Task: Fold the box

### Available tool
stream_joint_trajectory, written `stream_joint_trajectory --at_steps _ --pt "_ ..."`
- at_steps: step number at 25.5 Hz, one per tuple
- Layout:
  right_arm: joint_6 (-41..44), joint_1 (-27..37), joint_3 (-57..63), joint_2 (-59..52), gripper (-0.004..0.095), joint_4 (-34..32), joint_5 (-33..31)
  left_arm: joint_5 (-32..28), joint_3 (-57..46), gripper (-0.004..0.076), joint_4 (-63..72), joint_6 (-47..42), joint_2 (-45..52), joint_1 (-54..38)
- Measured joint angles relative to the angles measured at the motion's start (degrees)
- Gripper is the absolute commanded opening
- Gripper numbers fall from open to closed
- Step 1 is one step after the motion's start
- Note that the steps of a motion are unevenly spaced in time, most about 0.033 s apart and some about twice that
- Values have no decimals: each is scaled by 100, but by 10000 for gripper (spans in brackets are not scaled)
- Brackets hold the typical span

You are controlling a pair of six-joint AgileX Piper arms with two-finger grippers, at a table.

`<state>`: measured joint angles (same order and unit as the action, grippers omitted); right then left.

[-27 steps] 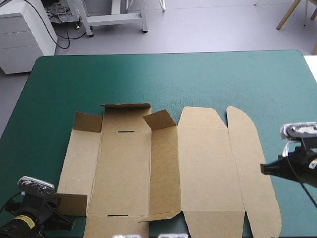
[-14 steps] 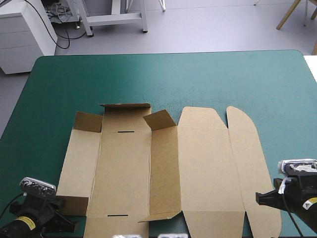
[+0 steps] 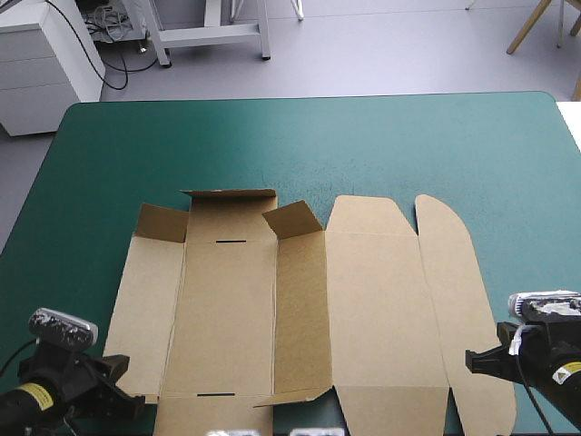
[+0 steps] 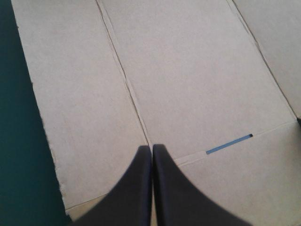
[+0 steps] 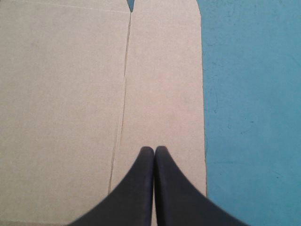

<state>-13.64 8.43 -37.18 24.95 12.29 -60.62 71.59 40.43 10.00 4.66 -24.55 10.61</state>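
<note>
Jaws pressed together on both arms. The left gripper (image 4: 152, 147) points over the flat brown box (image 4: 188, 84), a slot (image 4: 229, 143) just beside its tips. The right gripper (image 5: 154, 148) points over the box's rounded flap (image 5: 164, 70), with the teal-green cover (image 5: 249, 94) beside it.

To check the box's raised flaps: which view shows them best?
The high view: whole box, far flaps raised. Wrist views show only flat board by the shut left pincer and right pincer.

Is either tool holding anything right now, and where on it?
Nothing is held: the left tool and right tool are both shut, empty, over the box.
</note>
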Motion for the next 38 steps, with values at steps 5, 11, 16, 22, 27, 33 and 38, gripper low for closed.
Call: stream_joint_trajectory --at_steps 5,11,16,22,27,33,38 --pt "-101 0 206 0 -19 0 76 0 870 -10 0 116 -1576 0" --pt "-108 0 586 0 -19 0 152 -289 1699 -8 -129 149 -2981 -63" --pt "-112 0 588 0 -19 0 152 -386 2222 -8 -133 282 -3560 -826" --pt "-115 0 593 0 -19 0 152 -289 2334 -8 -8 687 -3772 -2257" --pt "-120 0 593 0 -19 0 156 -185 2339 -9 150 789 -3772 -3356" --pt "-127 0 593 0 -19 0 156 -72 2350 -10 33 795 -3772 -4015" --pt "-127 0 593 0 -19 0 156 -72 2355 46 -140 806 -3772 -4047"
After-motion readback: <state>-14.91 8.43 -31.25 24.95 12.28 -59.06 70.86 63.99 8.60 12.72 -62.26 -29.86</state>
